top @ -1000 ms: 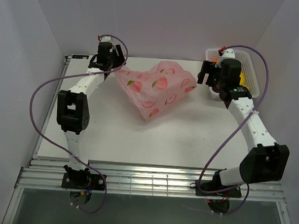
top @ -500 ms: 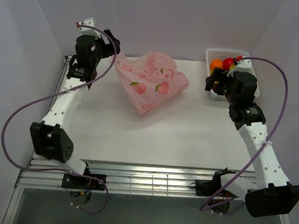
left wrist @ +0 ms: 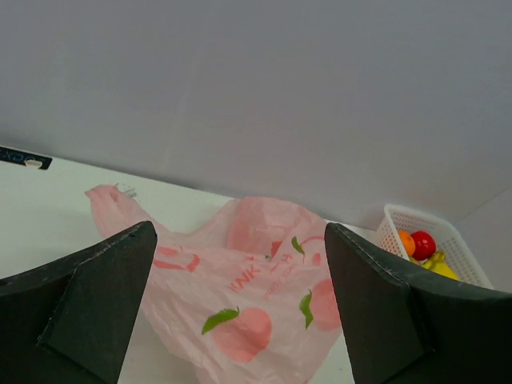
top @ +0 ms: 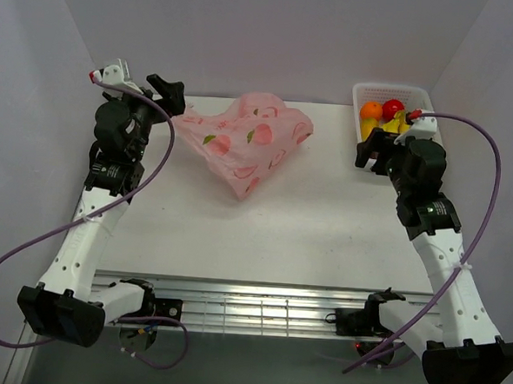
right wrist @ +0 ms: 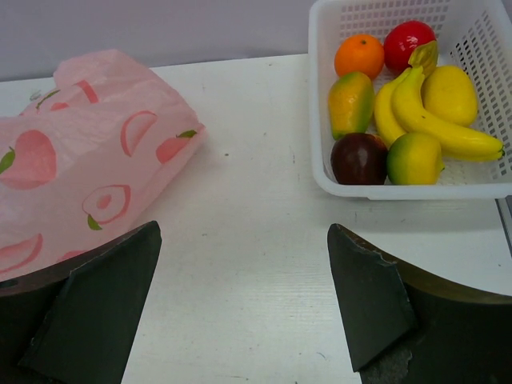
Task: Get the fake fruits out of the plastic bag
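The pink plastic bag (top: 246,143) with peach prints lies slack on the white table at the back middle. It also shows in the left wrist view (left wrist: 248,288) and the right wrist view (right wrist: 88,160). No fruit shows inside it. The fake fruits lie in the white lattice basket (top: 416,96): an orange one (right wrist: 360,54), a red one (right wrist: 410,40) and a yellow banana (right wrist: 428,116) among others. My left gripper (top: 173,98) is open and empty, raised just left of the bag (left wrist: 240,232). My right gripper (top: 372,151) is open and empty over bare table in front of the basket (right wrist: 244,230).
The basket (right wrist: 320,172) stands at the back right corner and also holds a mango, a dark plum, a lemon and a green-yellow fruit. White walls close the table at the back and both sides. A metal rail runs along the near edge (top: 258,301).
The left arm swung up and to the left, and the bag shifted left with it. The right arm drew back from the basket toward the near side.
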`<state>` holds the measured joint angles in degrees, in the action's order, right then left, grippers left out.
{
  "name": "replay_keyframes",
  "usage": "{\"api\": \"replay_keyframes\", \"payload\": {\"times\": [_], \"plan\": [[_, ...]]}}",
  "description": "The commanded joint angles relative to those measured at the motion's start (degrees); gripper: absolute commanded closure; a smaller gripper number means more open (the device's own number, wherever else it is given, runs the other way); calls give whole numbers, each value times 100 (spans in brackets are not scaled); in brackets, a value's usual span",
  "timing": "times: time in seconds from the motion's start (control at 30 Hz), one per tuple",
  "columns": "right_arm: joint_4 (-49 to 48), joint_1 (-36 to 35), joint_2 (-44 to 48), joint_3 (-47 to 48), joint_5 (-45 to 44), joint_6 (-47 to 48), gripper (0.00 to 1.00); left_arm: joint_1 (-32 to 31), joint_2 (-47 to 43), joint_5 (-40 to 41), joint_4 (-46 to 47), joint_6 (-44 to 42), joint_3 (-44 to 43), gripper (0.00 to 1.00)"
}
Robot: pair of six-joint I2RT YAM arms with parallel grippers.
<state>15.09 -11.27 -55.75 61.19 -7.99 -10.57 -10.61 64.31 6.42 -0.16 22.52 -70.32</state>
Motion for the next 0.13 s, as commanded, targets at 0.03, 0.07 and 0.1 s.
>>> {"api": "replay_keyframes", "payload": {"times": [0.03,0.07,0.1], "plan": [[-103,19,204,-142,-1,-68,10,-2,-226,26,-256,68,142,2],[-103,19,222,-134,-10,-60,10,-11,-279,35,-256,68,168,2],[-94,28,222,-133,-71,-68,10,-2,-305,35,-247,68,186,2]]}}
